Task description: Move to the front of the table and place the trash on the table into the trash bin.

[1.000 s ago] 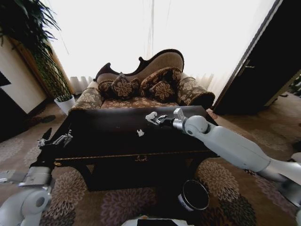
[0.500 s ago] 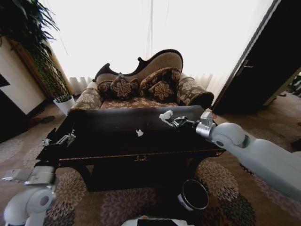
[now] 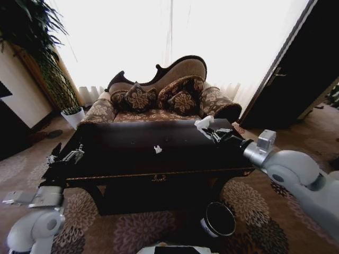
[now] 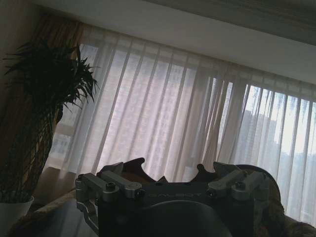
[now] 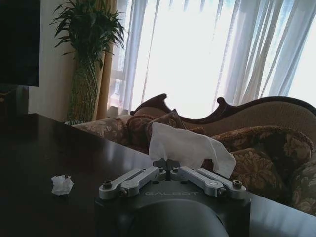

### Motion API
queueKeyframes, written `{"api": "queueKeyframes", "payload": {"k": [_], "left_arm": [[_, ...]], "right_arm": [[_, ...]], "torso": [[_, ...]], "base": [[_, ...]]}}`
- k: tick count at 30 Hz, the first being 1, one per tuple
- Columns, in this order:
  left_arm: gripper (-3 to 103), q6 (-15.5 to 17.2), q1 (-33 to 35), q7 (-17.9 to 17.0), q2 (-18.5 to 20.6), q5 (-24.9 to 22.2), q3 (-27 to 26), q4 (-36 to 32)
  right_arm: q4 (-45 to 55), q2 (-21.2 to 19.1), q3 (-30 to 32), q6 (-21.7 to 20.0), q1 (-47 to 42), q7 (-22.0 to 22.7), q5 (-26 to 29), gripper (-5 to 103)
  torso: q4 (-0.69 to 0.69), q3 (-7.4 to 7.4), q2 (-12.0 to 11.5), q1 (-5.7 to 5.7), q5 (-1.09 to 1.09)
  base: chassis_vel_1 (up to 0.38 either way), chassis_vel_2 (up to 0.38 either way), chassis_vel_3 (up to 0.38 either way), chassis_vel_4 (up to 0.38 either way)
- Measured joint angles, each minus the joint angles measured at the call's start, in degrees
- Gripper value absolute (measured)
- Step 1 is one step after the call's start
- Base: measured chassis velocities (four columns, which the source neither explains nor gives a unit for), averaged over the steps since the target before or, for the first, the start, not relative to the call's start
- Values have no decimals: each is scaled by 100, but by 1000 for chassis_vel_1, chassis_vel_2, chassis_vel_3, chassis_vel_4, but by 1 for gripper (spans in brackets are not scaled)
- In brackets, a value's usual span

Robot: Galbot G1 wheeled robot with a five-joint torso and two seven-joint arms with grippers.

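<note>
the right claw [image 3: 214, 132] is shut tight on a white paper scrap [image 3: 203, 123]. it has carried the scrap from the middle of the worktop [image 3: 132, 148] out to the edge at 3 o'clock, so one bit of trash is off the worktop. the trash bin [image 3: 219, 219] sits on the floor at 5 o'clock, with open room above it. a small paper bit [image 3: 158, 150] lies mid-worktop. the left claw [image 3: 66, 157] waits at 9 o'clock; it is open.

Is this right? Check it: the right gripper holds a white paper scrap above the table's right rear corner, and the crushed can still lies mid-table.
One error: mid-table lies a small white paper scrap, not a can; the head view shows it. The rest stands.
</note>
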Motion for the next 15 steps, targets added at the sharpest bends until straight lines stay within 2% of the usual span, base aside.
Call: {"api": "queueKeyframes", "payload": {"k": [3,5,6,9,11,15], "left_arm": [[100,1,-2,-2,20,0,28,0],[100,1,-9,-2,29,0,36,0],[100,1,-9,-2,29,0,36,0],[100,1,-27,-2,15,9,88,11],[100,1,-30,-2,6,19,108,13],[100,1,-47,-3,-32,44,185,23]], "right_arm": [[143,785,547,315,-757,-282,-732,0],[211,1134,762,511,-1023,-374,-1026,0],[211,1134,762,511,-1023,-374,-1026,0],[331,1680,1099,890,-1220,-493,-1229,0],[343,1774,1142,961,-1240,-516,-1229,0],[280,2394,1298,1535,-1522,-724,-1279,0]], "torso": [[0,0,0,0,1],[-1,0,0,0,1],[-1,0,0,0,1],[0,0,0,0,1],[0,0,0,0,0],[2,1,0,0,-1]], "base": [[0,0,0,0],[0,0,0,0],[0,0,0,0],[0,0,0,0],[0,0,0,0],[0,0,0,0]]}}
